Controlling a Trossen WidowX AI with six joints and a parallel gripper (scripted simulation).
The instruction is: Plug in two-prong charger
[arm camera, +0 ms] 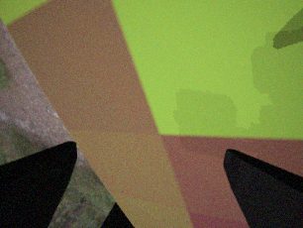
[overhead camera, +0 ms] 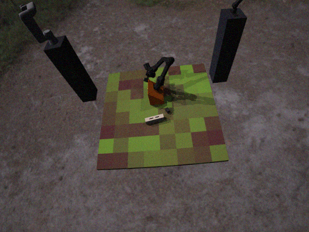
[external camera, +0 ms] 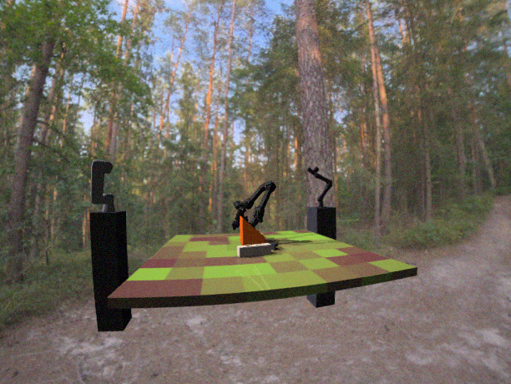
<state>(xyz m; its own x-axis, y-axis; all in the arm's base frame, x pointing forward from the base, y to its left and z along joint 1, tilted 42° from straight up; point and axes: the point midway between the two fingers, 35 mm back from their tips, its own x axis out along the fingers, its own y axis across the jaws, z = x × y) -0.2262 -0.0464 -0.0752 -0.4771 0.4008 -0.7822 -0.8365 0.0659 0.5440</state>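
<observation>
Pincer (arm camera: pixel 151 198) is hanging wide apart with nothing between its two dark fingers, and through the wrist view we're only seeing green and brown table squares under it plus a strip of gravelly ground at the left edge. So we're sitting up off the table (overhead camera: pixel 161 156), folded back over the arm's base, nowhere near the stuff we care about.

We're spotting the charger (overhead camera: pixel 168 110) as a small dark lump lying on the checkered table, just in front of the orange wedge-shaped block (overhead camera: pixel 155 94) that the arm (overhead camera: pixel 161 70) is arching over. It's too small for us to make out which way its prongs are pointing. The power strip (overhead camera: pixel 155 119) is lying flat just beside it, a bit closer to the near edge of the table, a white bar with dark slots facing up. The two are close but we're seeing a little gap between them.

We're also noticing two tall dark pillars (overhead camera: pixel 69 68) standing off the back corners of the table.
</observation>
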